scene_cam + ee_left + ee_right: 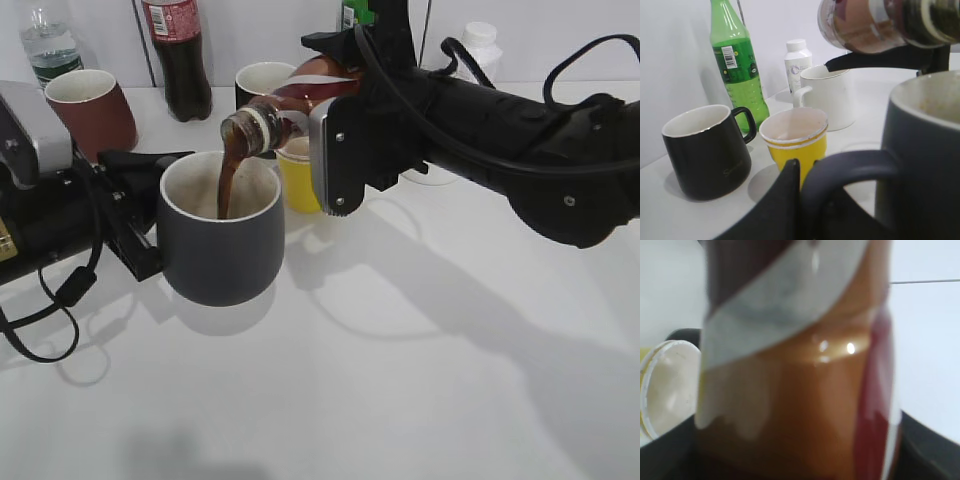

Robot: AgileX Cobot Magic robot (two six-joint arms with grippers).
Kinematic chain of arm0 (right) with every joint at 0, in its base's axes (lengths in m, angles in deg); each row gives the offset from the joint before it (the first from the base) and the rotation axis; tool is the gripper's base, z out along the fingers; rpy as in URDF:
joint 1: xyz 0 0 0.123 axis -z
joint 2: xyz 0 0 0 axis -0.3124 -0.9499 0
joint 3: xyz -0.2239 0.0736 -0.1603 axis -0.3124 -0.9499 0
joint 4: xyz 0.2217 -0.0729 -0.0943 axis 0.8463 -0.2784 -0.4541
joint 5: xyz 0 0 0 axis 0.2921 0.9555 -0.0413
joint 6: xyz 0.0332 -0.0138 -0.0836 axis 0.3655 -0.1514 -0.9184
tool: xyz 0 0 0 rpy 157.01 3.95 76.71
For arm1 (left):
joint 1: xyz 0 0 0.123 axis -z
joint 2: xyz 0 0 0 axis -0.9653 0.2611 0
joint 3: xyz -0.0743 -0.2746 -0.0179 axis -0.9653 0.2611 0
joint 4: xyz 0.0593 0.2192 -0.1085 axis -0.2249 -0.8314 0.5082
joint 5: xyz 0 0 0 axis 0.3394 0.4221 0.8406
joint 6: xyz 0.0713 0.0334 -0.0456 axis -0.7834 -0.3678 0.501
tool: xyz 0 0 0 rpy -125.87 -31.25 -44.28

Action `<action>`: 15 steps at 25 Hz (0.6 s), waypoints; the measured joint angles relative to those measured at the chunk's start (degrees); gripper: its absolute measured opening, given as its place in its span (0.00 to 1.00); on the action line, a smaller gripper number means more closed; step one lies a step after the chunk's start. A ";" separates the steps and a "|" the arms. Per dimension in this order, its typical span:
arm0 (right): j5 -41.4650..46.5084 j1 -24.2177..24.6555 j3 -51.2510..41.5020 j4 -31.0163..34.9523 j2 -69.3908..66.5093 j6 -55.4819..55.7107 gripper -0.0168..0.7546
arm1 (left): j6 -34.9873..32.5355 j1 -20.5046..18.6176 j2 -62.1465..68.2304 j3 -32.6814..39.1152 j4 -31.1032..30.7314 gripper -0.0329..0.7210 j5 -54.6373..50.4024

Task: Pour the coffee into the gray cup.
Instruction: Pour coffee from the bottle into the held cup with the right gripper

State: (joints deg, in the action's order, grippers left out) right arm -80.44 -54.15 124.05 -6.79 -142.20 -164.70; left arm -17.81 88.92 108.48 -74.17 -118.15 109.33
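The gray cup point(220, 240) is held up above the left of the table. My left gripper point(135, 215) is shut on its loop handle point(850, 172). My right gripper point(335, 150) is shut on the coffee bottle point(290, 105), tipped sideways with its neck over the cup. A brown stream of coffee point(228, 185) runs from the bottle's mouth into the cup. In the left wrist view the bottle point(875, 25) hangs above the cup's rim point(925, 92). The bottle's brown, orange and white label point(790, 365) fills the right wrist view.
A yellow cup point(297, 180) and a black mug point(258, 82) stand just behind the pour. A reddish-brown mug point(90, 110), a cola bottle point(180, 60), a green bottle point(737, 70), a white mug point(827, 95) and a white pill bottle point(797, 57) line the back.
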 joint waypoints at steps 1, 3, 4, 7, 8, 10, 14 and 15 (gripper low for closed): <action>0.00 0.00 0.00 0.00 0.00 0.00 0.71 | 0.00 0.00 0.00 0.00 0.00 0.10 0.00; 0.00 0.00 0.00 0.00 0.00 -0.01 0.71 | 0.00 0.00 0.00 0.00 0.00 0.10 0.00; 0.00 0.00 0.00 0.00 0.00 -0.06 0.71 | 0.00 0.00 0.00 0.00 0.00 0.10 0.00; 0.00 0.00 0.00 0.00 0.00 -0.12 0.71 | 0.00 0.00 0.00 0.00 0.00 0.10 0.00; 0.00 0.00 0.00 0.00 0.00 -0.12 0.71 | 0.00 0.00 0.00 0.00 0.00 0.10 0.00; 0.00 0.00 0.00 -0.05 0.00 -0.12 0.71 | 0.00 0.00 0.00 0.00 0.00 0.10 0.00; 0.00 0.00 0.00 -0.04 0.00 -0.17 0.71 | 0.00 0.00 0.00 0.00 0.00 0.10 0.00; -0.04 0.00 0.00 -0.04 0.00 -0.17 0.71 | 0.00 0.00 0.00 0.00 0.00 0.10 0.00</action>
State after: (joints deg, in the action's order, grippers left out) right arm -80.48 -54.15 124.05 -6.83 -142.20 -164.87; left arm -17.81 88.92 108.48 -74.17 -118.15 109.33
